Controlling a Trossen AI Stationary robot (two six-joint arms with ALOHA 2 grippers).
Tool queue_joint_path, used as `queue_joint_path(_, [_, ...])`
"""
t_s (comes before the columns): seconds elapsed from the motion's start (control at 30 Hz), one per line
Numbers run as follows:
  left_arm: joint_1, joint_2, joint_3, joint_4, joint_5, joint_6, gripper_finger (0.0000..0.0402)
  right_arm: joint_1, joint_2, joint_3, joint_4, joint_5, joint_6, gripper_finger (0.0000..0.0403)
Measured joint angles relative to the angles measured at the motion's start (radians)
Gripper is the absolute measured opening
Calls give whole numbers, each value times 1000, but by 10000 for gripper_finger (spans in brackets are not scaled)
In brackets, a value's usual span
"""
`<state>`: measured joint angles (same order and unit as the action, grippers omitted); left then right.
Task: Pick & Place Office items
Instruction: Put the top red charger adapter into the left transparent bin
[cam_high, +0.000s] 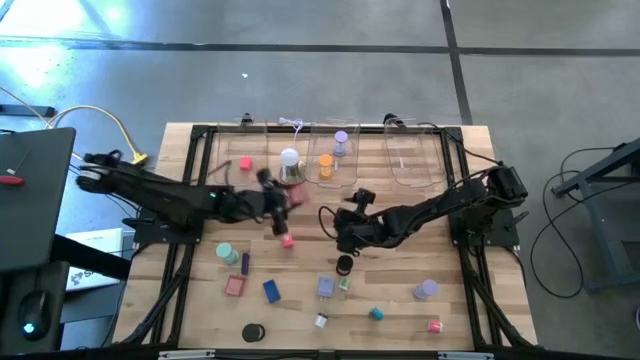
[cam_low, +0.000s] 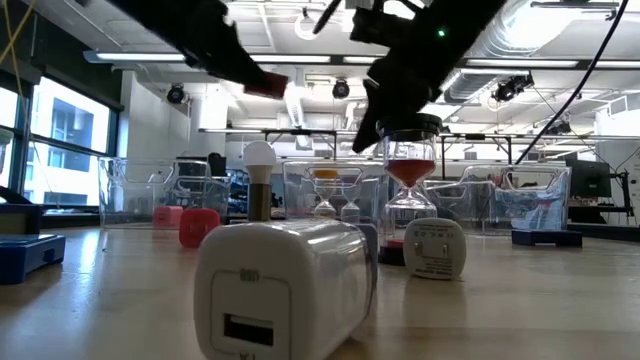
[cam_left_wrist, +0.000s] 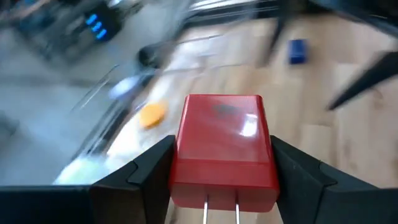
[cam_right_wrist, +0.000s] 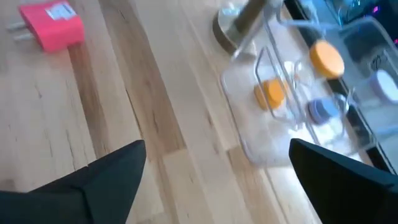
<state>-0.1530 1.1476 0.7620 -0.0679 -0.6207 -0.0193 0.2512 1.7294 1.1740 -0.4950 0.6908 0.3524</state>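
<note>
Red plastic fills the left hand (cam_left_wrist: 221, 186): it is clamped on a red plug block (cam_left_wrist: 224, 146), lifted above the table (cam_high: 400, 300) near the clear bins (cam_high: 330, 150) along the far edge. The block looks hard, light and smooth, so flat sides are the best place to squeeze. The right hand (cam_right_wrist: 217, 180) hangs near the middle, fingers wide apart, holding nothing.

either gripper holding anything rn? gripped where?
Left gripper holds a red plug adapter, fingers clamped on its two side faces, prongs pointing back toward the wrist. Right gripper is open and holds nothing.
</note>
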Motion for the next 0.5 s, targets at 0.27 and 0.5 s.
queue_joint_path(0.27, [212, -249, 1, -453, -3, -397, 206, 0, 0, 0, -40, 0, 44, 386])
queue_joint_path(0.5, [591, -267, 0, -625, 194, -450, 206, 3, 0, 0, -41, 43, 44, 385])
